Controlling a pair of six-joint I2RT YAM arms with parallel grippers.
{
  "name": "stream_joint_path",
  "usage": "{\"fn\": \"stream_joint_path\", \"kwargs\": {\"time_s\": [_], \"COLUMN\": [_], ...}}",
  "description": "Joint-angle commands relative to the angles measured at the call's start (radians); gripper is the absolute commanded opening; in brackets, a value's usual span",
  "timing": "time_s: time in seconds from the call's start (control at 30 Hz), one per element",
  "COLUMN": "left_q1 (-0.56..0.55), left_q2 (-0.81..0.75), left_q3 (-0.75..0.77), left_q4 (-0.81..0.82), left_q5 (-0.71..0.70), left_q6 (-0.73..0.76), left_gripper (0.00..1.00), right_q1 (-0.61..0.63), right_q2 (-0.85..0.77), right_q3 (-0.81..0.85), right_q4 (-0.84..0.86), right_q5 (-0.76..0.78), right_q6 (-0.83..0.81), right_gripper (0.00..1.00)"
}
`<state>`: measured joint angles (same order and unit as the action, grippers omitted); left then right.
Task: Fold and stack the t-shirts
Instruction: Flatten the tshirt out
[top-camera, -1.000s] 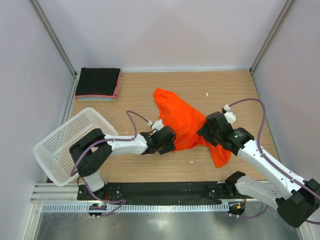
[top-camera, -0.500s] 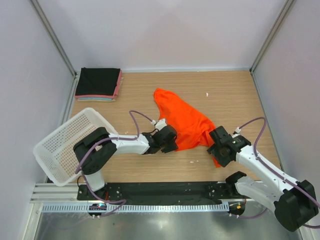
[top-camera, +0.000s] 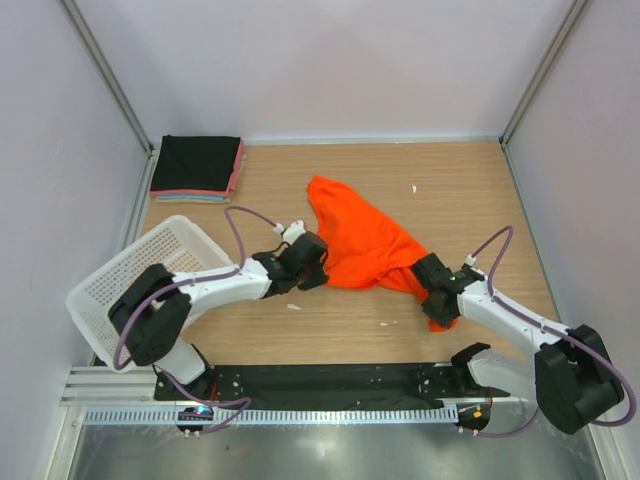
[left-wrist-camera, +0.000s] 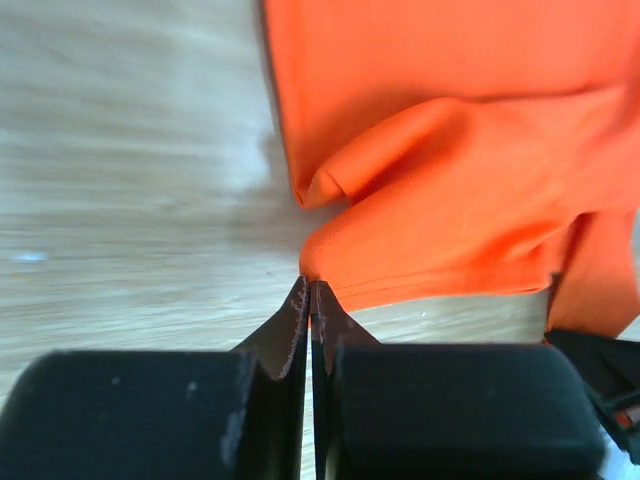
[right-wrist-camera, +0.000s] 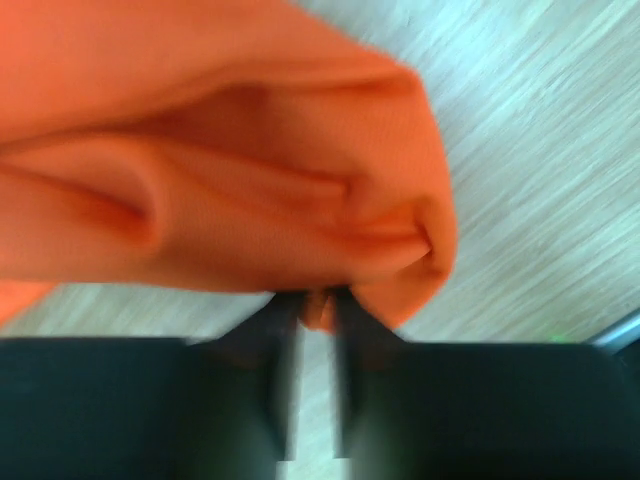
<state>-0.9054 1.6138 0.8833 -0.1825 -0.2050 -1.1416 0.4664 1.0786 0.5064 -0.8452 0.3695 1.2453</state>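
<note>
The bright orange-red t-shirt (top-camera: 360, 240) lies crumpled and unfolded at the table's middle. My left gripper (top-camera: 320, 270) is at its lower left edge. In the left wrist view the jaws (left-wrist-camera: 310, 290) are shut, pinching a corner of the shirt's hem (left-wrist-camera: 450, 180). My right gripper (top-camera: 428, 283) is at the shirt's lower right. In the right wrist view (right-wrist-camera: 318, 305) it is shut on a fold of the orange cloth (right-wrist-camera: 250, 180). The folded black, pink and teal t-shirts (top-camera: 196, 166) are stacked at the back left.
A white mesh basket (top-camera: 125, 285) lies tilted at the near left, beside the left arm. Small white specks (top-camera: 293, 307) lie on the wooden table. Grey walls and metal posts close in the left, right and back sides.
My left gripper has moved left and slightly back along the shirt's edge. My right gripper has come down and nearer, now low at the shirt's lower right end. The shirt is drawn out between them.
</note>
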Motion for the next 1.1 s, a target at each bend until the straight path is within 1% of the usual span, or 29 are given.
{"fn": "stream_joint_path", "kwargs": {"time_s": [0.0,0.03,0.07,0.13,0.17,0.23,0.27,0.33,0.37,0.43,0.47,0.57,0.6,0.67,0.73,0.83,0.87,0.93,0.97,1.0,1.03,1.07], "left_q1": [0.036,0.043,0.048,0.074,0.088,0.134,0.151,0.203,0.220,0.270,0.286,0.345,0.358,0.393,0.408,0.411,0.411,0.411,0.411,0.411,0.411,0.411], "left_q2": [-0.152,-0.172,-0.189,-0.230,-0.241,-0.278,-0.290,-0.313,-0.318,-0.327,-0.333,-0.336,-0.336,-0.341,-0.351,-0.380,-0.391,-0.439,-0.454,-0.468,-0.491,-0.500], "left_q3": [0.060,0.075,0.091,0.152,0.202,0.250,0.276,0.359,0.418,0.474,0.527,0.603,0.646,0.683,0.680,0.628,0.573,0.495,0.412,0.373,0.337,0.262], "left_q4": [-0.147,-0.172,-0.195,-0.271,-0.303,-0.359,-0.376,-0.438,-0.462,-0.526,-0.544,-0.623,-0.662,-0.692,-0.700,-0.687,-0.678,-0.628,-0.614,-0.592,-0.585,-0.574], "left_q5": [-0.120,-0.138,-0.152,-0.189,-0.200,-0.206,-0.206,-0.203,-0.203,-0.206,-0.200,-0.191,-0.186,-0.166,-0.123,-0.044,-0.021,0.056,0.076,0.090,0.110,0.113], "left_q6": [0.095,0.127,0.141,0.186,0.195,0.233,0.267,0.295,0.321,0.344,0.355,0.397,0.414,0.428,0.433,0.416,0.410,0.393,0.373,0.365,0.359,0.349], "left_gripper": [0.00,0.00,0.00,0.00,0.00,0.00,0.00,0.00,0.00,0.00,0.00,0.00,0.00,0.00,0.00,0.00,0.00,0.00,0.00,0.00,0.00,0.00], "right_q1": [-0.021,-0.029,-0.044,-0.061,-0.081,-0.107,-0.139,-0.164,-0.178,-0.230,-0.245,-0.316,-0.330,-0.380,-0.420,-0.442,-0.440,-0.442,-0.442,-0.442,-0.442,-0.442], "right_q2": [0.072,0.089,0.102,0.121,0.121,0.109,0.101,0.086,0.075,0.066,0.064,0.075,0.092,0.109,0.122,0.107,0.098,0.058,0.041,0.028,0.009,0.006], "right_q3": [0.024,0.043,0.094,0.165,0.249,0.335,0.424,0.509,0.585,0.654,0.716,0.812,0.833,0.872,0.879,0.833,0.781,0.712,0.630,0.589,0.554,0.503], "right_q4": [0.054,0.046,0.017,-0.024,-0.082,-0.132,-0.171,-0.199,-0.218,-0.210,-0.194,-0.167,-0.166,-0.164,-0.161,-0.140,-0.126,-0.108,-0.074,-0.062,-0.048,-0.039], "right_q5": [0.143,0.155,0.195,0.242,0.315,0.385,0.411,0.489,0.511,0.540,0.542,0.539,0.543,0.534,0.501,0.401,0.331,0.237,0.180,0.070,0.036,0.014], "right_q6": [-0.026,-0.035,-0.046,-0.086,-0.098,-0.141,-0.156,-0.206,-0.222,-0.274,-0.332,-0.414,-0.428,-0.455,-0.468,-0.495,-0.504,-0.535,-0.550,-0.566,-0.584,-0.584], "right_gripper": [0.14,0.02,0.01,0.01,0.01,0.01,0.01,0.01,0.01,0.01,0.01,0.01,0.01,0.01,0.01,0.01,0.01,0.01,0.01,0.02,0.09,0.16]}}
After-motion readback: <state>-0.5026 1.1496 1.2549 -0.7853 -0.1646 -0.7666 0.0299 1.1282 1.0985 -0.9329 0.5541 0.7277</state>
